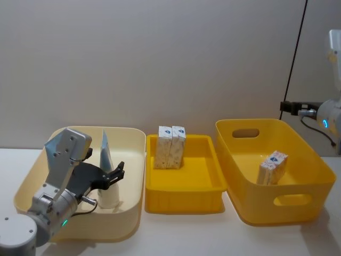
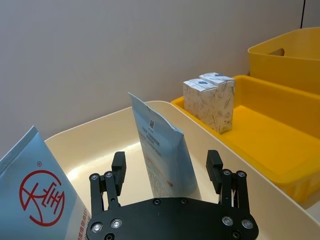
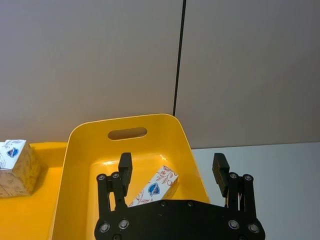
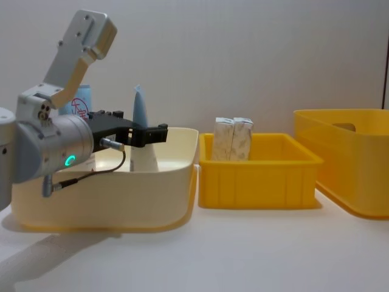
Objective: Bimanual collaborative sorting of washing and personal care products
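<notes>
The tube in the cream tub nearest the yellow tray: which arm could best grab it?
Left, probably. The left gripper is open with the tube between its fingers, inside the cream tub; the right gripper hangs open by the far yellow tub.

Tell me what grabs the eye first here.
The left pincer, open, straddles an upright tube in the cream tub on the left. Two cartons stand side by side in the middle tray. A lone carton lies tilted in the right tub, with the right pincer open above it.
</notes>
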